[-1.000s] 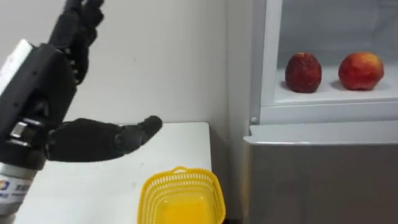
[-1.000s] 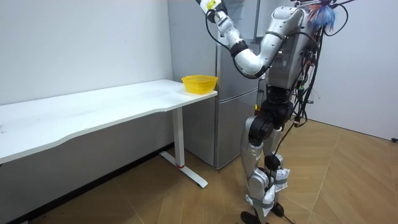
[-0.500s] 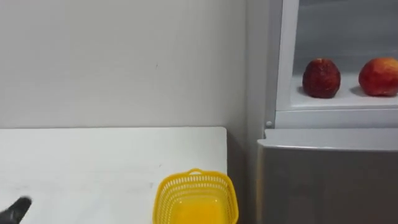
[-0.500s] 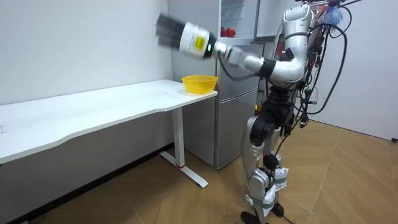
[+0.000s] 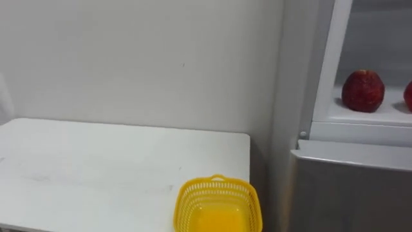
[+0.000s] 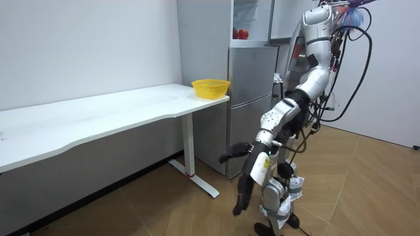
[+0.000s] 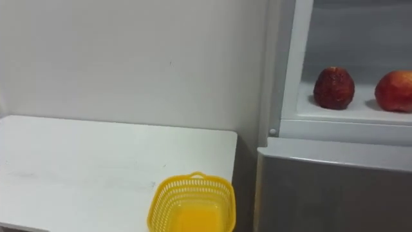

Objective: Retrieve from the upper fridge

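Observation:
Two red apples lie on the white shelf of the open upper fridge compartment (image 7: 335, 125): a dark red apple (image 7: 334, 87) on the left and a brighter red apple (image 7: 394, 91) to its right. In the room view they are a red spot (image 6: 240, 33) at the fridge's top. I stand in front of the fridge. My left hand (image 6: 243, 191) hangs low beside my legs with straight fingers, holding nothing and far below the apples.
A yellow mesh basket (image 7: 191, 203) stands empty at the near corner of the white table (image 7: 96, 161), right beside the fridge. The grey lower fridge door (image 7: 335, 193) is closed. Wooden floor (image 6: 367, 190) lies open behind me.
My left arm has swung from high up by the fridge down to my legs and has left the eye views. The eye view has turned a little to the left.

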You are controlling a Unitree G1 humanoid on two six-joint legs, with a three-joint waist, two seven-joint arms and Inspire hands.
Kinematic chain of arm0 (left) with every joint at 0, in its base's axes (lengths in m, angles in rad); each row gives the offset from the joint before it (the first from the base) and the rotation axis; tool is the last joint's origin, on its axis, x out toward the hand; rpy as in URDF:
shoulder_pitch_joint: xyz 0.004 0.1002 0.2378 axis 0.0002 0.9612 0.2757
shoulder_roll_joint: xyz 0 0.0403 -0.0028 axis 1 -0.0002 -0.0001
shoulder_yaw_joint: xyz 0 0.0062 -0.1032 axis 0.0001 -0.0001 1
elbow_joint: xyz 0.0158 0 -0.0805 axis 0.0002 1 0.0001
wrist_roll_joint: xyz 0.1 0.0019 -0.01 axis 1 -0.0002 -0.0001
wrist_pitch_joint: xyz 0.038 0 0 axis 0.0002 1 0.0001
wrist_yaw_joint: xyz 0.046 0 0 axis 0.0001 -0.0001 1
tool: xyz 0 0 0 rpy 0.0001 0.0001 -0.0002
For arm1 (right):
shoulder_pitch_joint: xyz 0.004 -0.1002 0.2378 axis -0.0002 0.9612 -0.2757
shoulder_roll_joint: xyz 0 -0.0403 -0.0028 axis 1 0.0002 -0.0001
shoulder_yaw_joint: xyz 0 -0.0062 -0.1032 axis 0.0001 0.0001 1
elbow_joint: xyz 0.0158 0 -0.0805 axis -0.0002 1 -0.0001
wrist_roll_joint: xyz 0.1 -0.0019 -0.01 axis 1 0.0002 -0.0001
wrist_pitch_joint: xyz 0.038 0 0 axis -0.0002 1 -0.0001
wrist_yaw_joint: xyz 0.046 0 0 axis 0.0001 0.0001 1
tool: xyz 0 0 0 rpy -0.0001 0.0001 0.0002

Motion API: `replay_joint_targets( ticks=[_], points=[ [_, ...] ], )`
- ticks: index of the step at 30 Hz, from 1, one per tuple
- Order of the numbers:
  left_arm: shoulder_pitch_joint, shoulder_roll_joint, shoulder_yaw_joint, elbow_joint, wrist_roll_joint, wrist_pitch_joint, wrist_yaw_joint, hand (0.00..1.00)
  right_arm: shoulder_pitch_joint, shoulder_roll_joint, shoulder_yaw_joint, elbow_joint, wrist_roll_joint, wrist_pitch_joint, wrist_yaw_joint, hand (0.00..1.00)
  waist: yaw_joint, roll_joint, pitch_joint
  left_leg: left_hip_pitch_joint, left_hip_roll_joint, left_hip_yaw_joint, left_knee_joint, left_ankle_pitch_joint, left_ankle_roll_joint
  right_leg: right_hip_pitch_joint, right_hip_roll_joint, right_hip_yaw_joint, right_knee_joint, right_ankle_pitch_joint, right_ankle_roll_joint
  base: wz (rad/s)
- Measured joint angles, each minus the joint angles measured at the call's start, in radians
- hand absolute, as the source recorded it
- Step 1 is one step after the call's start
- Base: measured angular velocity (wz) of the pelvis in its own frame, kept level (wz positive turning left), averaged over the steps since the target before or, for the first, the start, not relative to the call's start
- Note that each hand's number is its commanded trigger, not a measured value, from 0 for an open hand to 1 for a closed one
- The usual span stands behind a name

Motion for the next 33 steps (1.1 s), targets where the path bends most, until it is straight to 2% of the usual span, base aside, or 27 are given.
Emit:
replay_joint_targets(
  ticks=[4,6,9,13,15,19,22,25,26,27,28,29,30,31,32,33],
  points=[
    [0.012,-0.021,-0.081,0.175,0.142,0.008,-0.054,0.00,0.007,0.007,0.002,0.001,-0.018,0.001,0.012,0.00,-0.030,-0.003,-0.0001,-0.003,0.001,0.000,0.005,0.000,0.000,0.003,-0.001,-0.009,-0.003,-0.001,-0.001,0.03],
    [-0.006,-0.029,-0.139,0.271,0.253,0.025,-0.100,0.00,0.007,0.008,0.004,0.001,0.003,0.006,0.018,0.00,-0.041,-0.012,0.0001,-0.012,0.000,-0.001,0.008,0.000,0.000,0.002,-0.005,-0.024,-0.005,-0.001,0.000,0.13],
    [-0.002,-0.034,-0.228,0.302,0.377,0.041,-0.147,0.00,-0.001,0.011,0.003,0.005,0.011,-0.001,0.018,0.00,-0.064,-0.024,-0.0002,-0.011,0.000,-0.001,0.015,0.000,0.000,0.006,-0.004,-0.024,-0.008,-0.002,0.000,0.03],
    [-0.016,-0.039,-0.284,0.302,0.550,0.045,-0.197,0.00,-0.003,0.018,0.005,-0.011,0.022,-0.003,0.015,0.00,-0.086,-0.030,0.0002,-0.009,0.000,0.000,0.012,0.000,0.000,0.008,-0.004,-0.023,-0.005,-0.002,0.000,0.00],
    [-0.039,-0.039,-0.333,0.300,0.632,0.047,-0.216,0.00,-0.001,0.018,0.033,-0.018,0.060,-0.003,0.003,0.00,-0.102,-0.033,0.0005,-0.009,0.000,0.002,0.013,0.000,0.000,0.006,-0.005,-0.020,-0.002,-0.002,0.000,0.00],
    [-0.059,-0.040,-0.413,0.300,0.695,0.051,-0.231,0.00,-0.001,0.031,0.038,-0.039,0.079,-0.005,-0.030,0.00,-0.125,-0.037,0.0016,-0.005,0.003,0.015,0.007,0.000,0.000,0.004,0.000,-0.006,-0.001,-0.001,0.000,-0.09],
    [-0.069,-0.039,-0.445,0.300,0.745,0.051,-0.256,0.00,-0.003,0.034,0.038,-0.080,0.133,-0.032,-0.076,0.00,-0.136,-0.036,0.0022,0.006,0.006,0.032,-0.005,0.000,0.000,0.002,0.005,0.017,-0.001,0.000,-0.001,-0.20],
    [-0.087,-0.037,-0.445,0.300,0.786,0.046,-0.278,0.00,-0.007,0.035,0.032,-0.162,0.245,-0.061,-0.131,0.00,-0.137,-0.039,0.0043,-0.001,0.006,0.042,-0.009,0.000,0.000,-0.012,0.007,0.030,-0.002,0.001,0.001,-0.10],
    [-0.090,-0.037,-0.445,0.300,0.786,0.041,-0.287,0.00,-0.020,0.039,0.011,-0.194,0.307,-0.082,-0.148,0.00,-0.141,-0.039,0.0048,-0.010,0.008,0.045,-0.008,0.000,0.000,-0.022,0.007,0.030,-0.004,0.004,0.000,-0.09],
    [-0.093,-0.037,-0.442,0.300,0.816,0.031,-0.299,0.00,-0.018,0.046,-0.008,-0.271,0.313,-0.091,-0.162,0.00,-0.141,-0.046,0.0077,-0.015,0.008,0.048,-0.002,0.000,0.000,-0.027,0.007,0.033,-0.003,0.006,0.000,-0.08],
    [-0.095,-0.037,-0.441,0.300,0.835,0.024,-0.303,0.00,-0.014,0.051,-0.017,-0.320,0.313,-0.093,-0.167,0.00,-0.143,-0.042,0.0132,-0.017,0.008,0.049,-0.001,0.000,0.000,-0.029,0.007,0.034,-0.003,0.005,0.000,-0.06],
    [-0.096,-0.037,-0.444,0.300,0.845,0.015,-0.313,0.00,-0.014,0.058,-0.027,-0.425,0.342,-0.106,-0.182,0.00,-0.149,-0.042,0.0136,-0.027,0.005,0.049,0.002,0.000,0.000,-0.037,0.007,0.034,-0.003,0.006,0.001,0.00],
    [-0.101,-0.038,-0.444,0.300,0.843,0.007,-0.321,0.00,-0.020,0.065,-0.036,-0.523,0.374,-0.127,-0.201,0.00,-0.156,-0.038,0.0181,-0.033,0.003,0.052,0.003,0.000,0.000,-0.044,0.007,0.035,-0.004,0.007,0.001,0.00],
    [-0.100,-0.039,-0.443,0.303,0.845,0.000,-0.324,0.00,-0.020,0.077,-0.050,-0.588,0.366,-0.130,-0.210,0.00,-0.161,-0.038,0.0181,-0.032,0.002,0.056,0.002,0.000,0.001,-0.049,0.007,0.039,-0.003,0.007,0.001,-0.10],
    [-0.100,-0.039,-0.443,0.308,0.847,-0.012,-0.325,0.00,-0.020,0.097,-0.051,-0.734,0.346,-0.134,-0.239,0.00,-0.161,-0.036,0.0187,-0.033,0.003,0.062,0.002,0.001,0.000,-0.053,0.009,0.048,0.000,0.008,0.001,-0.19],
    [-0.092,-0.036,-0.444,0.307,0.846,-0.016,-0.324,0.00,-0.023,0.098,-0.031,-0.831,0.343,-0.180,-0.269,0.00,-0.165,-0.036,0.0186,-0.031,0.003,0.071,0.002,0.001,0.000,-0.052,0.012,0.055,-0.003,0.009,0.000,-0.18]
  ],
)
